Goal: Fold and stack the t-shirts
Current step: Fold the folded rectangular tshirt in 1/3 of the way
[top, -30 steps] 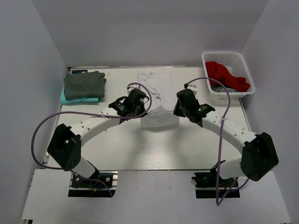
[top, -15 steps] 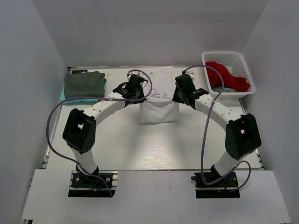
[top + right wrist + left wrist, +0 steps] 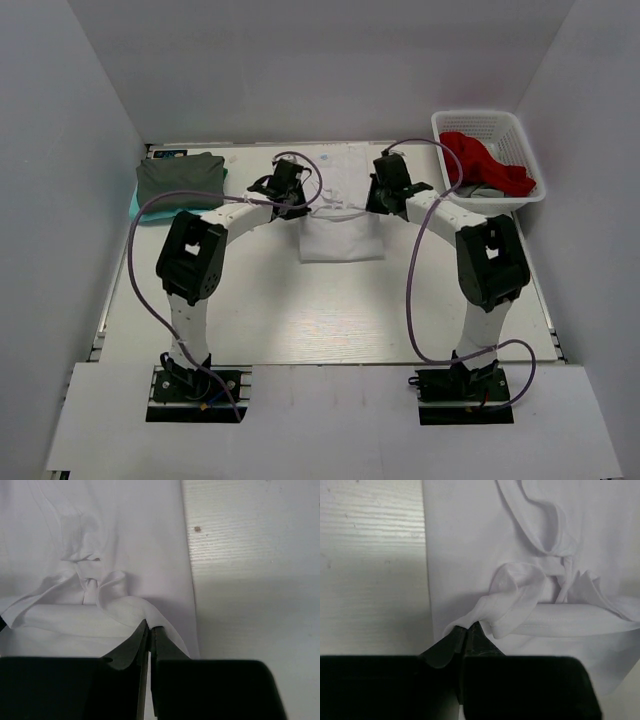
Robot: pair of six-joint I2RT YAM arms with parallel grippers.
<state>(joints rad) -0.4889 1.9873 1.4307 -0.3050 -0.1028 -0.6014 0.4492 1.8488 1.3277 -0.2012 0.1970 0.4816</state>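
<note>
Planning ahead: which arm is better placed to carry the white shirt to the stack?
Probably left: the left gripper, shut on the white shirt, lies nearer the stack than the right gripper.

1. The pale wooden table [image 3: 330,310] is bare nearer than the soft white cloth t-shirt [image 3: 340,240].
2. A white plastic basket [image 3: 476,115] blocks far right.
3. A folded dark grey cloth t-shirt [image 3: 180,178] blocks far left.

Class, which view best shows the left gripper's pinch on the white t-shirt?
Left wrist view: the left gripper is close up, shut on a bunched edge of the white t-shirt. Top external shows it small, the pinch hidden. Right wrist shows the right gripper pinching the opposite edge.
</note>
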